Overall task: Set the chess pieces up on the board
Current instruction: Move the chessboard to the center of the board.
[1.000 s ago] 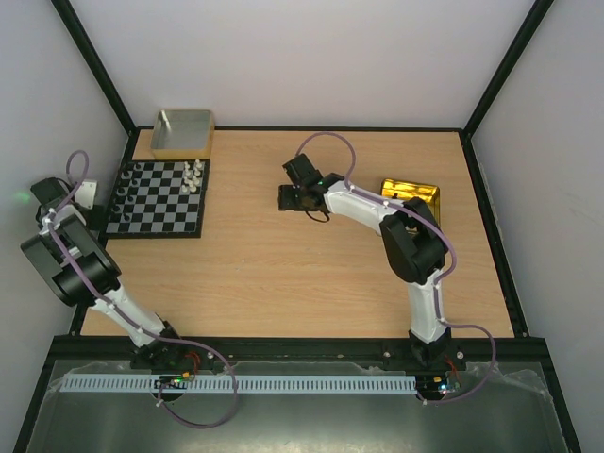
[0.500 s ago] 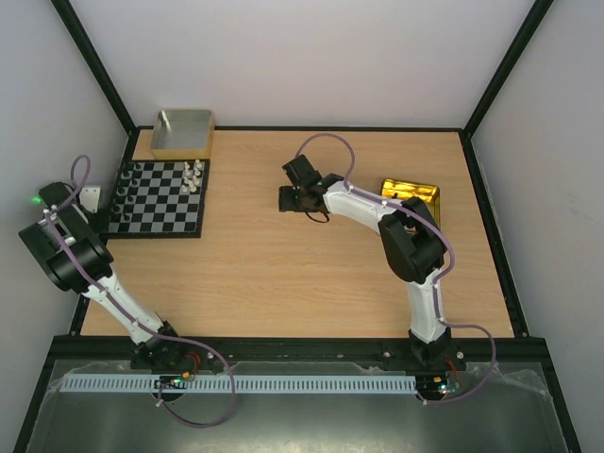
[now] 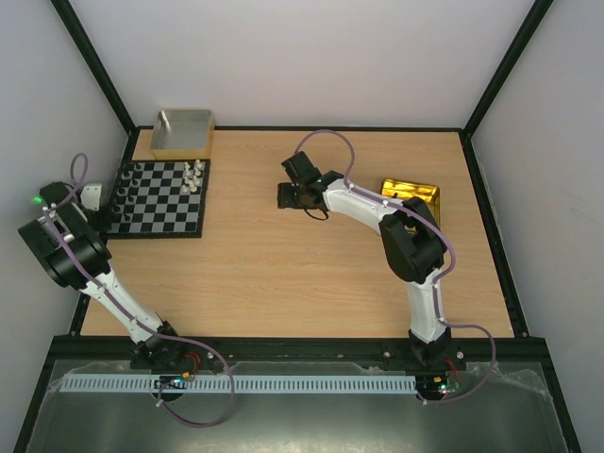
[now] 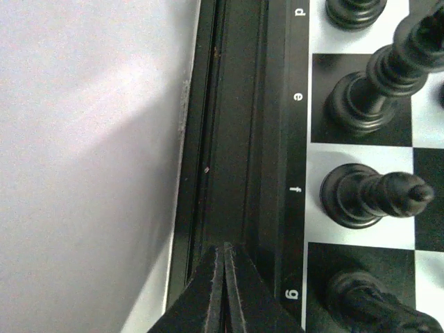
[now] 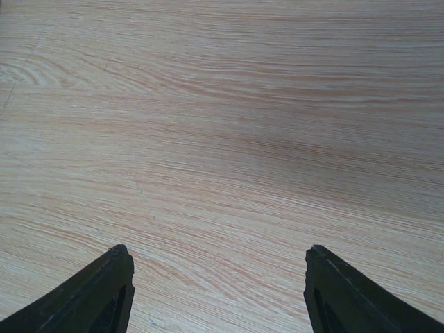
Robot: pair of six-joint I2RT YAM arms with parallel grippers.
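Observation:
The board (image 3: 156, 198) lies at the table's far left. Black chess pieces (image 3: 123, 187) stand along its left edge and cream-white ones (image 3: 193, 176) cluster near its far right. In the left wrist view the board's lettered border (image 4: 298, 139) and several black pieces (image 4: 368, 198) show on the right. My left gripper (image 4: 225, 248) is shut and empty, over the black rail just left of the board; it also shows in the top view (image 3: 97, 198). My right gripper (image 3: 286, 196) is open and empty over bare wood (image 5: 218, 253) at mid-table.
A grey box with a tan rim (image 3: 182, 132) stands behind the board. A shiny gold tin (image 3: 411, 198) lies at the right, beside the right arm. The left wall (image 4: 83, 152) and black frame rail (image 4: 229, 125) are close to my left gripper.
My left arm has lowered a little, with its gripper staying by the board's left edge. My right gripper has stayed still.

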